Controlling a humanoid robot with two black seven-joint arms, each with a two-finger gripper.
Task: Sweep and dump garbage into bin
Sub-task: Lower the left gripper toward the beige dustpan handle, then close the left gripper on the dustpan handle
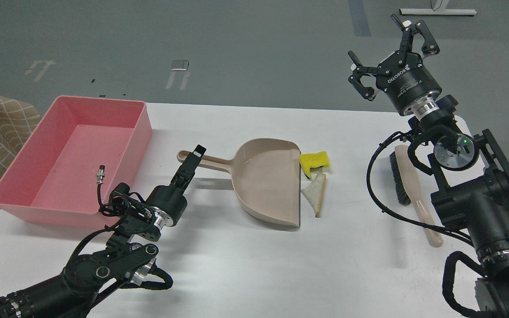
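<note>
You are looking down from the robot's head onto a white table [245, 265] with grey floor beyond it. At the far left of the table sits the pink bin [24, 176], a shallow rectangular tub with nothing visible inside it. Near the middle lies a beige dustpan [263, 181], its handle pointing left toward the bin and its open mouth facing right. Just beside that mouth are the two pieces of garbage: the yellow sponge piece [315, 160], touching or nearly touching the pan's upper lip, and directly below it the triangular bread slice [315, 194], resting against the pan's edge. Both scraps lie on the table, outside the pan. Your left arm comes in from the lower left, and the left gripper [191, 165] sits right at the dustpan handle; it is seen narrow and dark from this angle, so you cannot tell whether its jaws are parted or closed on the handle. Your right arm rises along the right side, and the right gripper [391, 51] is held up above the table's far right corner with its two fingers spread wide apart and nothing between them. Beneath that arm, near the table's right edge, lies a hand brush [409, 185] with dark bristles and a beige handle, partly hidden by cables.
</note>
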